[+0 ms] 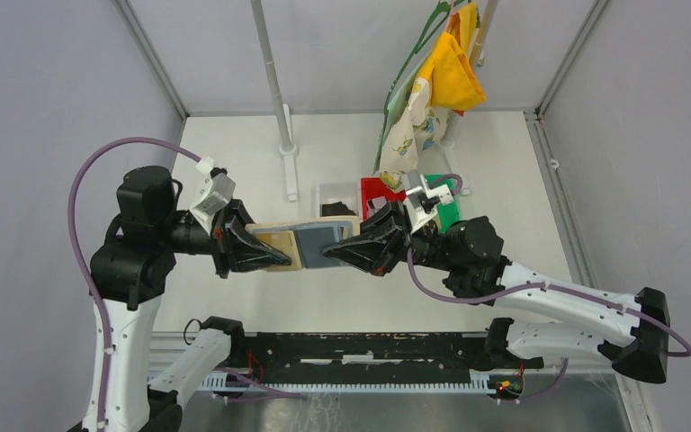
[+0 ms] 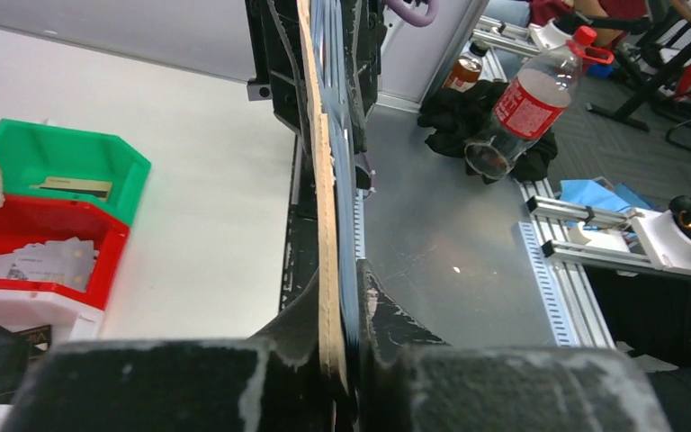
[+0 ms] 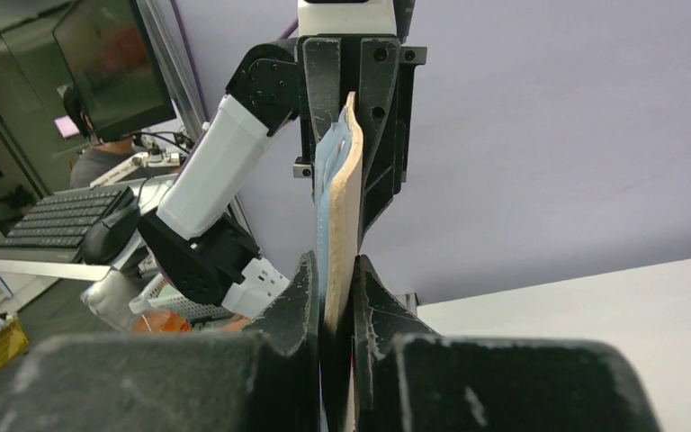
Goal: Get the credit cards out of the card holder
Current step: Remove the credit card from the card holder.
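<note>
The card holder (image 1: 299, 243), tan with a pale blue-grey panel, hangs above the table between my two grippers. My left gripper (image 1: 279, 256) is shut on its left end and my right gripper (image 1: 337, 250) is shut on its right end. In the left wrist view the holder (image 2: 328, 180) is edge-on in the closed gripper (image 2: 342, 306). In the right wrist view the holder (image 3: 342, 198) is edge-on in the closed gripper (image 3: 335, 288). Several pale credit cards (image 2: 40, 261) lie in the red bin (image 2: 99, 243). Whether any card is inside the holder is hidden.
A white bin (image 1: 337, 193) holding a black lumpy object (image 1: 333, 210), the red bin (image 1: 378, 191) and a green bin (image 1: 445, 211) stand just behind the holder. Yellow-and-white cloths (image 1: 432, 90) hang at the back right. A white post (image 1: 286, 148) stands at the back centre.
</note>
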